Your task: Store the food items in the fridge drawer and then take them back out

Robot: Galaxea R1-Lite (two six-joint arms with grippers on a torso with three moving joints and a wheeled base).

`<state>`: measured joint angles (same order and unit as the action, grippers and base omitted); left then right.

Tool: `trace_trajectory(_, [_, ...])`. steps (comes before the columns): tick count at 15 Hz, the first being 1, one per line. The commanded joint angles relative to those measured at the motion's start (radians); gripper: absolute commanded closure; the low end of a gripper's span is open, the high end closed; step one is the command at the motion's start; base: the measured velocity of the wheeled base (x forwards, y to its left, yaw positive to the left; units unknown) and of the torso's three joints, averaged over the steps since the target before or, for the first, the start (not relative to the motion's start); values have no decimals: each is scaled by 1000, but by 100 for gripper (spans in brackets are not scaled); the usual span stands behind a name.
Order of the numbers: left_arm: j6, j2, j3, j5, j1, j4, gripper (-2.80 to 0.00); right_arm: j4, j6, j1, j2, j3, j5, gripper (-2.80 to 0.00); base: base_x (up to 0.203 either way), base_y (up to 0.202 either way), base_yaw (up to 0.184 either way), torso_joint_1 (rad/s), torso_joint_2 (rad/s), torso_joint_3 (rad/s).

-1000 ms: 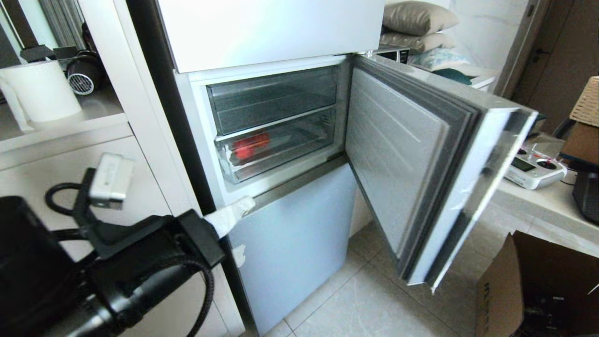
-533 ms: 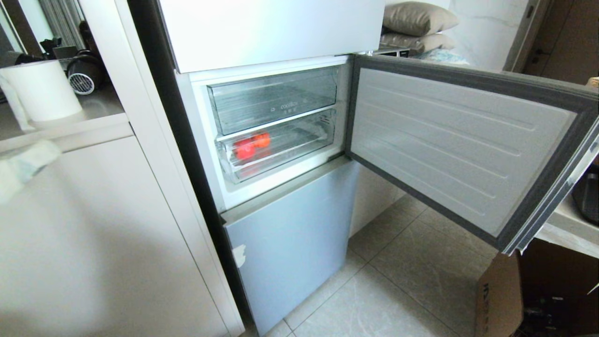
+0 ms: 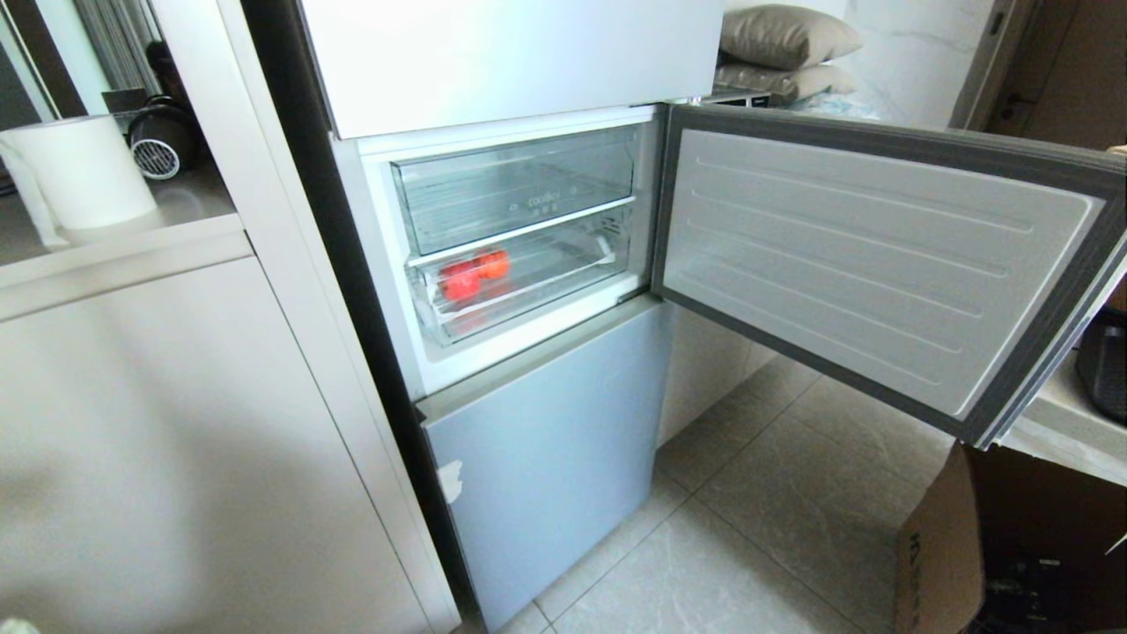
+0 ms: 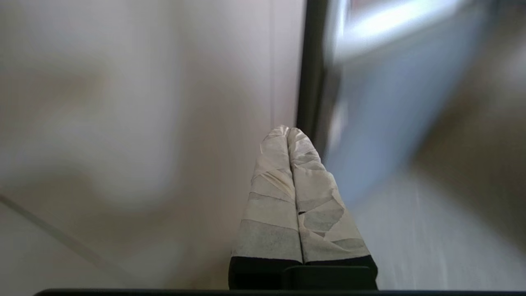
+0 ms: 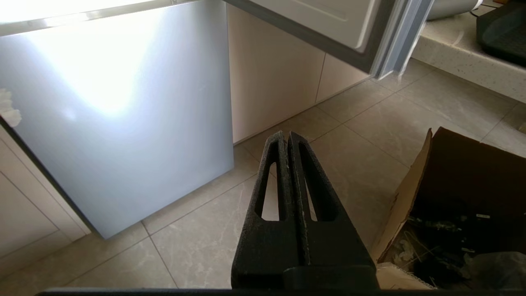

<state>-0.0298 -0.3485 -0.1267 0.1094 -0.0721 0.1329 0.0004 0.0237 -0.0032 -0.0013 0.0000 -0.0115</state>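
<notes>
Fingers [image 4: 289, 135] L + R [image 5: 286, 137] clenched, empty; food items [image 3: 475, 273] dim behind fridge drawer [image 3: 528, 295] front.

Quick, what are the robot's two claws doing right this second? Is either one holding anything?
Left gripper: closed, holding nothing, beside the cabinet.
Right gripper: closed, holding nothing, hanging over the floor.

Clear glossy plastic fridge drawer [image 3: 528, 286]; smooth satin metal lower door [image 3: 550, 440]; matt tile floor [image 3: 748, 546]; cardboard box [image 5: 411, 197]; tape-wrapped left fingers [image 4: 279, 181].
</notes>
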Motion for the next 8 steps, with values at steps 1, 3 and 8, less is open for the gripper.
trace_trajectory(1, [-7, 60, 136, -85, -14, -62, 0, 0, -5, 0, 0, 0, 2, 0, 0, 0, 0, 0, 0, 0])
trace_trajectory(3, [-26, 79, 119, -131, 61, -125, 0, 0, -7, 0, 0, 0, 4, 0, 0, 0, 0, 0, 0, 0])
trace_trajectory(8, [-100, 271, 125, -144, 88, -142, 0, 0, -8, 0, 0, 0, 7, 0, 0, 0, 0, 0, 0, 0])
